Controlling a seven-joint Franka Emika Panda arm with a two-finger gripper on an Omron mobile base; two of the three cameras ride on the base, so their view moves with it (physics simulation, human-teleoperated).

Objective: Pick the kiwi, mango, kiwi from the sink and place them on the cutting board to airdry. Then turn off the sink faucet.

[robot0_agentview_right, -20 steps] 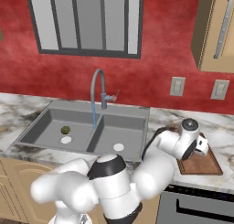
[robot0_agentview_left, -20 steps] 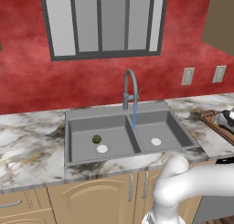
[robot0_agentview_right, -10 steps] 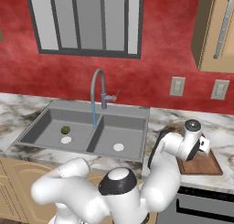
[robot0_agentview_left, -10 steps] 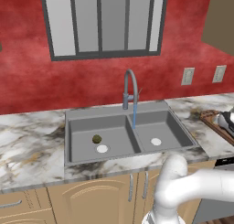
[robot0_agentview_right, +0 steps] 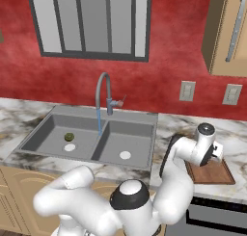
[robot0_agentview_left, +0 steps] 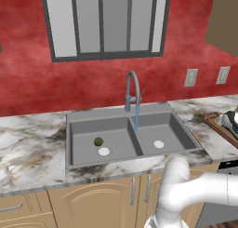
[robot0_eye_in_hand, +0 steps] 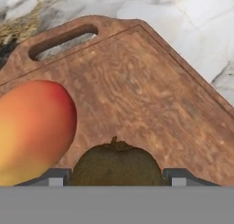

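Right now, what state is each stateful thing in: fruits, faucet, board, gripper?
brown kiwi: on the cutting board, between the finger tips.
mango: lying on the cutting board, beside the brown kiwi.
green kiwi: in the left basin of the sink, near the drain.
sink faucet: running, blue stream into the sink.
cutting board: flat on the counter, holding two fruits.
gripper: low over the board; grip unclear.

You are looking at a home kitchen, a rendered one. A grey double sink [robot0_agentview_left: 130,138] is sitting in a marble bench [robot0_agentview_left: 32,143] with tan cabinets [robot0_agentview_left: 93,204] below, a faucet [robot0_agentview_left: 133,90] is running under a window [robot0_agentview_left: 104,22] in a red wall [robot0_agentview_left: 28,83], and a wooden board [robot0_eye_in_hand: 137,95] is lying near an oven [robot0_agentview_right: 217,216].
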